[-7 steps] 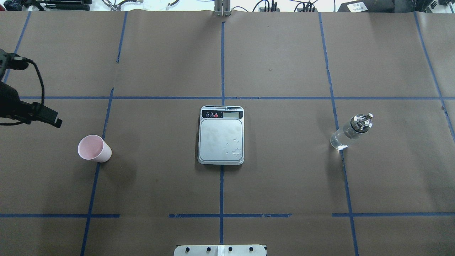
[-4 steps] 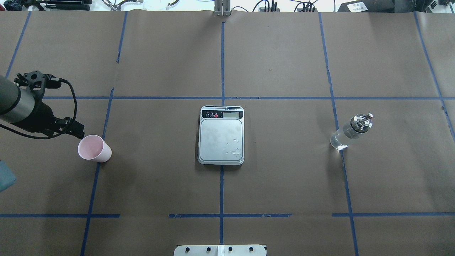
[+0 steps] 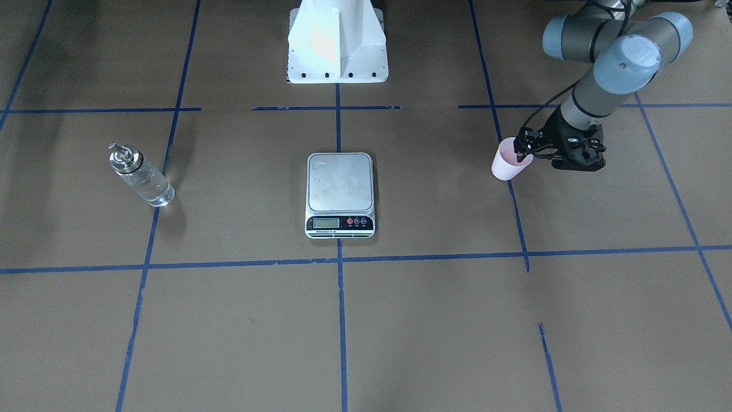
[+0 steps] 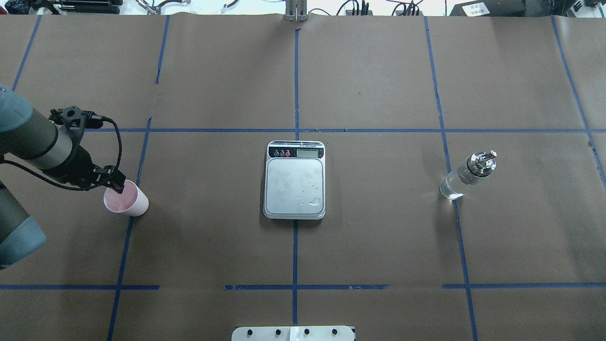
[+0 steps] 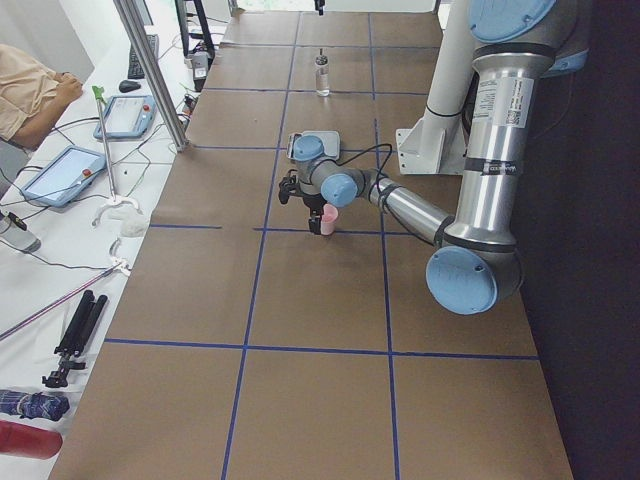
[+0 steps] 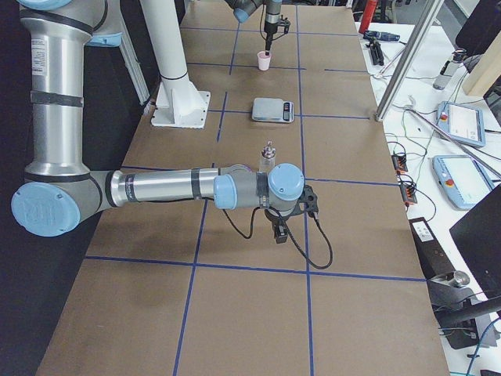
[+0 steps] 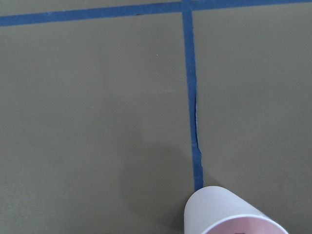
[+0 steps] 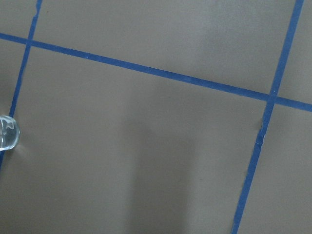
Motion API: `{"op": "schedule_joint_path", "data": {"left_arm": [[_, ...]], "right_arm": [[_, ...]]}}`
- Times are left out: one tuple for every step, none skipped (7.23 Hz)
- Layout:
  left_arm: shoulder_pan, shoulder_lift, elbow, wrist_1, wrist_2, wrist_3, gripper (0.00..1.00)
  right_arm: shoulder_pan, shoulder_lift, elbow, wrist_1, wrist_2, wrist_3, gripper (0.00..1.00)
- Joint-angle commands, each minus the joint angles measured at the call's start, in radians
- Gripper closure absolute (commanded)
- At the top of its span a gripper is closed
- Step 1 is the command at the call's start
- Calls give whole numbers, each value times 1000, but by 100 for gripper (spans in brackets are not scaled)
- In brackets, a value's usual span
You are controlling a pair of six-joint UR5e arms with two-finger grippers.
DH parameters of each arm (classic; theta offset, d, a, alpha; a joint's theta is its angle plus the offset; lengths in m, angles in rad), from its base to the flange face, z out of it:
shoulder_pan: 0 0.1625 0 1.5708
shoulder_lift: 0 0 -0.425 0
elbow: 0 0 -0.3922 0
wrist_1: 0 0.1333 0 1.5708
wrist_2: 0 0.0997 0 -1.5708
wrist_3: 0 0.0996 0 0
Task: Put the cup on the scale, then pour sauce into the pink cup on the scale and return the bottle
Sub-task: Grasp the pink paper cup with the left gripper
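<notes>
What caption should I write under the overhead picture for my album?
Left gripper at the rim of the pink cup, scale in the middle, bottle far right.

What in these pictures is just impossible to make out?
- Reading on the scale: too small in every view.
- Whether the left gripper grips the cup rim: its own body covers the fingertips in the overhead view.
- Bottle in the right wrist view: cut off by the left edge.
</notes>
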Motion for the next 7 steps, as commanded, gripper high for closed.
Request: {"op": "schedule_joint_path", "data": {"left_arm": [[10, -4, -2, 0, -2, -3, 25], [13, -4, -2, 0, -2, -2, 52], [13, -4, 0, 0, -2, 3, 91], [13, -4, -3, 0, -2, 0, 100], [13, -4, -23, 6, -17, -5, 100], [12, -25, -57, 15, -69, -8, 100], [9, -100, -72, 21, -71, -102, 100]], "right_arm": [[0, -2, 0, 0, 2, 0, 0], [0, -2, 0, 0, 3, 0, 0], [0, -2, 0, 0, 3, 0, 0], [0, -2, 0, 0, 5, 0, 0], [0, -2, 0, 0, 21, 2, 0], [0, -2, 0, 0, 37, 2, 0], [0, -2, 0, 0, 37, 2, 0]]}}
